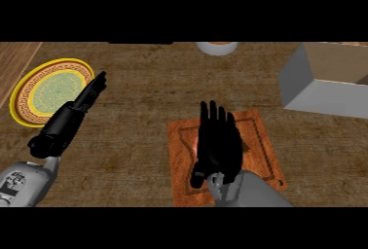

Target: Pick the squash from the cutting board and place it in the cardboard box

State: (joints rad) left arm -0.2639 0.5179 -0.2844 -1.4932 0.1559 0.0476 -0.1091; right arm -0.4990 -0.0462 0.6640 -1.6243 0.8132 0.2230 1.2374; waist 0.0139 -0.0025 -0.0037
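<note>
An orange-brown cutting board (pixel 262 146) lies on the counter at centre right. My right hand (pixel 215 143) hovers flat over its middle, fingers straight and pointing away from me, open. A small reddish-orange sliver of the squash (pixel 194 142) shows at the hand's left edge and a dark brownish tip at its right edge; the rest is hidden beneath the palm. The cardboard box (pixel 327 80), grey outside and tan inside, stands at the far right, beyond the board. My left hand (pixel 90 95) rests at the left with its fingers straight, next to a plate.
A yellow-rimmed plate (pixel 50 90) with a green patterned centre sits at the far left. A white cup-like object (pixel 217 47) stands at the back edge. A wooden strip runs along the far-left corner.
</note>
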